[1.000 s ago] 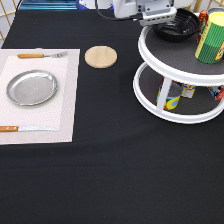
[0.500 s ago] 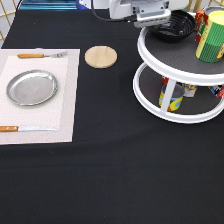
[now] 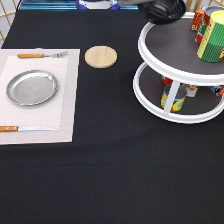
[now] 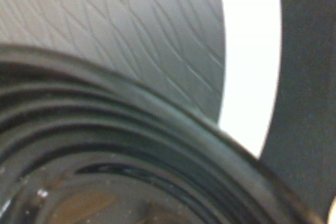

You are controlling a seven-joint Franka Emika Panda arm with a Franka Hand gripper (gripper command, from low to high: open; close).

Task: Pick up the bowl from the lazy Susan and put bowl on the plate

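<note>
The glossy black bowl (image 3: 164, 10) hangs at the exterior view's top, raised over the left rim of the lazy Susan's (image 3: 150, 60) upper tier. Only a sliver of my gripper (image 3: 148, 4) shows at the frame's top edge, shut on the bowl's left rim. The wrist view is filled by the bowl's ribbed inside (image 4: 112, 165), with the grey tray (image 4: 135, 45) and its white rim (image 4: 251, 75) below it. The silver plate (image 3: 31, 87) lies empty on a placemat at the exterior view's left.
A round wooden coaster (image 3: 100, 56) lies between the placemat (image 3: 67, 107) and the lazy Susan. A fork (image 3: 42, 55) and a knife (image 3: 27, 128) flank the plate. Cans stand on the upper tier (image 3: 212, 35) and the lower tier (image 3: 172, 97).
The bowl has risen off the upper tier and shifted towards the exterior view's upper left. The gripper has moved up, almost out of the picture.
</note>
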